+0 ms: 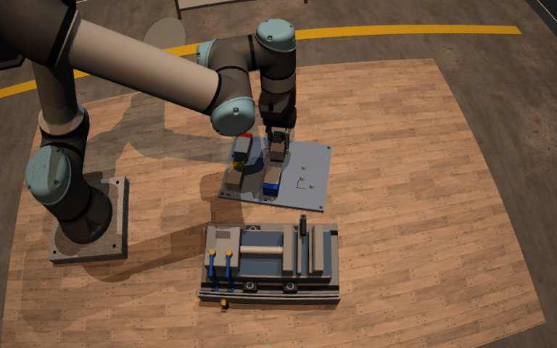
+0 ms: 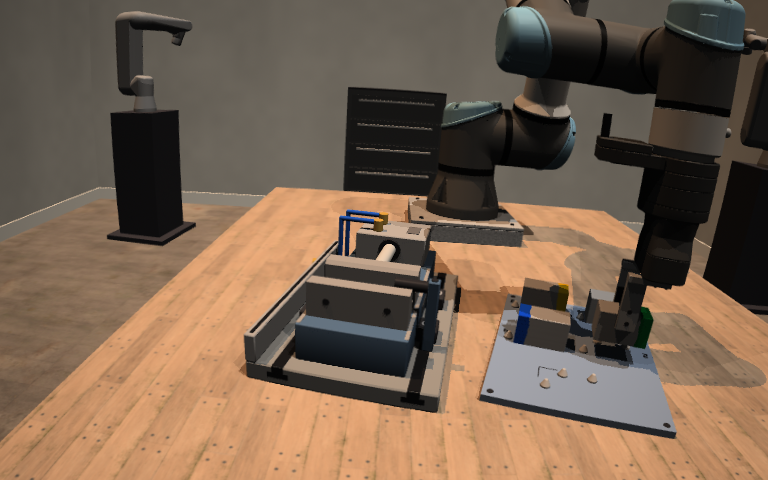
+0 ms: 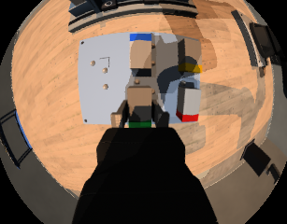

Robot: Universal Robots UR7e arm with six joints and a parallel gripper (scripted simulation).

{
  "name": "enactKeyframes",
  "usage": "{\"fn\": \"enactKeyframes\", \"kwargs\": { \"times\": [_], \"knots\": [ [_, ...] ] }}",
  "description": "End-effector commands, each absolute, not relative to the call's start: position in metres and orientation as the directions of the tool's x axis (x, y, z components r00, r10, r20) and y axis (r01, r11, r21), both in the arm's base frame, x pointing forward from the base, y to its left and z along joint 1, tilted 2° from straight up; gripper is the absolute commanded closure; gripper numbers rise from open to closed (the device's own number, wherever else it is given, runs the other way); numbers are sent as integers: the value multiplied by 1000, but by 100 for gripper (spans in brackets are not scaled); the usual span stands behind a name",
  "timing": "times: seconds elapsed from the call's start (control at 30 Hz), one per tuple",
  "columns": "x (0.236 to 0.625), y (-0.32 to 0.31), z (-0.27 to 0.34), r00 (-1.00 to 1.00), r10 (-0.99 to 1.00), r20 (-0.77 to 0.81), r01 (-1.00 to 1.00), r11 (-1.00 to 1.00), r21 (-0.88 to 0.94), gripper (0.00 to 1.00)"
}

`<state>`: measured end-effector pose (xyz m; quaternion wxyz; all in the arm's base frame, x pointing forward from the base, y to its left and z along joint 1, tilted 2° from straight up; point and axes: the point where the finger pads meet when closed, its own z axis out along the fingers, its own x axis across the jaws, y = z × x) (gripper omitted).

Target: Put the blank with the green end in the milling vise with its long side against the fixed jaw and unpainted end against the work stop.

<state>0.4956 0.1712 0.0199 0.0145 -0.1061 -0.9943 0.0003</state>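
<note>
My gripper is shut on the sides of the green-ended blank. The blank is level and slightly above the plate, with a dark shadow under it. Its green end points away from the vise. In the vise, the fixed jaw and the moving jaw stand apart with nothing between them but the work stop and a low bar. The second bar is hard to make out.
The blue-ended blank lies on the plate, in line with the held one towards the vise. The yellow-ended blank and red-ended blank lie beside them. Hoses rise at the vise's far end.
</note>
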Motion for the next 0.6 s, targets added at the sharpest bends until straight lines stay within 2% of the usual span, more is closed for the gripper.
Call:
{"fn": "enactKeyframes", "kwargs": {
  "times": [0.0,0.57],
  "knots": [
    [496,171,27,-977,211,28,211,977,-3,100],
    [497,171,56,-977,211,28,211,977,-3,100]
  ]
}}
